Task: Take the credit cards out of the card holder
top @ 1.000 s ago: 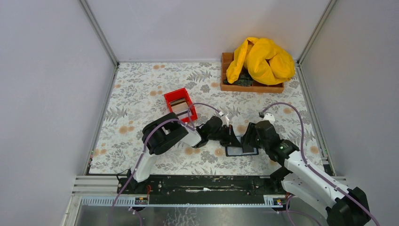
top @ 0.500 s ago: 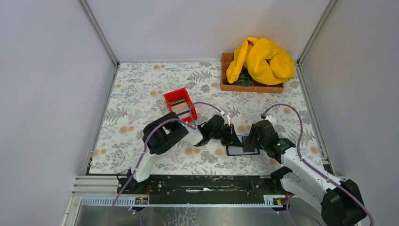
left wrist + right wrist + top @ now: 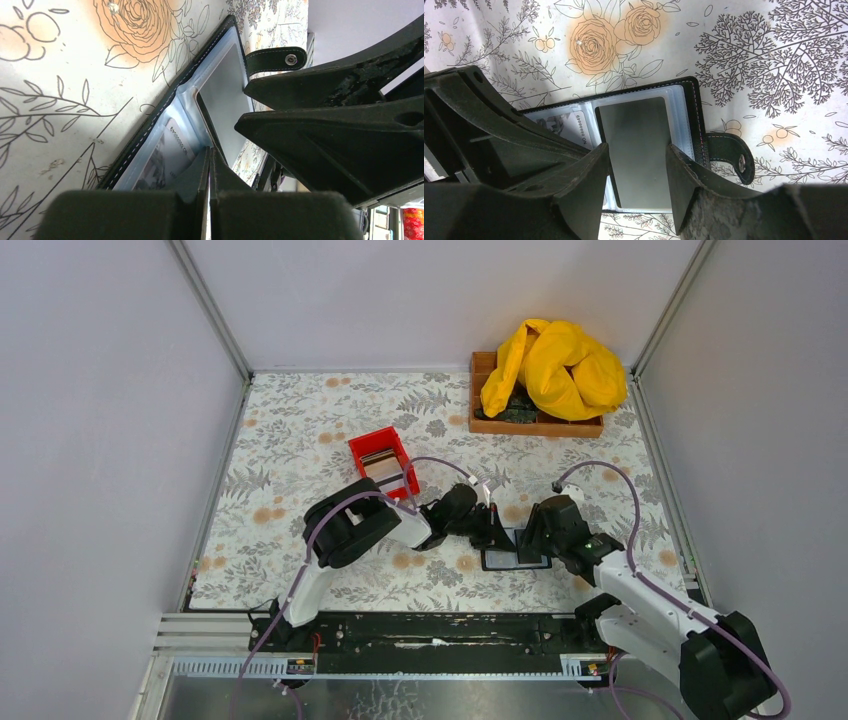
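The black card holder [image 3: 505, 562] lies open on the floral mat, its clear grey-blue sleeves facing up [image 3: 691, 100]. A plain grey credit card [image 3: 634, 125] sits in its right-hand sleeve, and a printed card [image 3: 574, 127] shows in the left one. My right gripper [image 3: 636, 150] straddles the grey card, one finger against each long edge, still part open. My left gripper [image 3: 209, 150] is shut with nothing in it, its tips pressing down on the holder's left sleeve [image 3: 165, 150]. From above, both grippers [image 3: 497, 536] [image 3: 530, 540] meet over the holder.
The holder's snap strap [image 3: 734, 155] sticks out to the right. A red bin [image 3: 383, 462] holding cards stands behind the left arm. At the back right, a wooden tray [image 3: 540, 425] carries a yellow cloth [image 3: 555, 365]. Grey walls enclose the mat.
My right gripper's jaws have narrowed over the grey card and the arm has shifted slightly. The left gripper has closed fully and stays on the holder.
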{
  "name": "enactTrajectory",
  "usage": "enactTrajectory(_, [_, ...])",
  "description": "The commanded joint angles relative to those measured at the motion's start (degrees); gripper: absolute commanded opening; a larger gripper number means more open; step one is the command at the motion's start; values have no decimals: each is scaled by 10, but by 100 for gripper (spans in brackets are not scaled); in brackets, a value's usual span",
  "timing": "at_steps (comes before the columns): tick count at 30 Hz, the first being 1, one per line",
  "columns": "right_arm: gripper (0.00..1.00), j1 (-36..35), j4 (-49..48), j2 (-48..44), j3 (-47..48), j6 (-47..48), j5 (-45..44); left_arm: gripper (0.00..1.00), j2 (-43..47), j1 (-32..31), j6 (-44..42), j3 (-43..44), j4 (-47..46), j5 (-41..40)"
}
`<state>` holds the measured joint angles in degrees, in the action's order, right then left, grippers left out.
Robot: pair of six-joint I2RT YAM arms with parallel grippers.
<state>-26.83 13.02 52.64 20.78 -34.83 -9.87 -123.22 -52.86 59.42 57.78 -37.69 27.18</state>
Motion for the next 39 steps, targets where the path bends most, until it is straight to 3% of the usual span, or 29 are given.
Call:
enactTrajectory(1, [54, 6, -13, 5, 4, -1, -12, 0, -21, 3, -18, 0, 48, -9])
enactTrajectory(39, [60, 12, -19, 24, 3, 1, -19, 0, -21, 5, -17, -1, 48, 0])
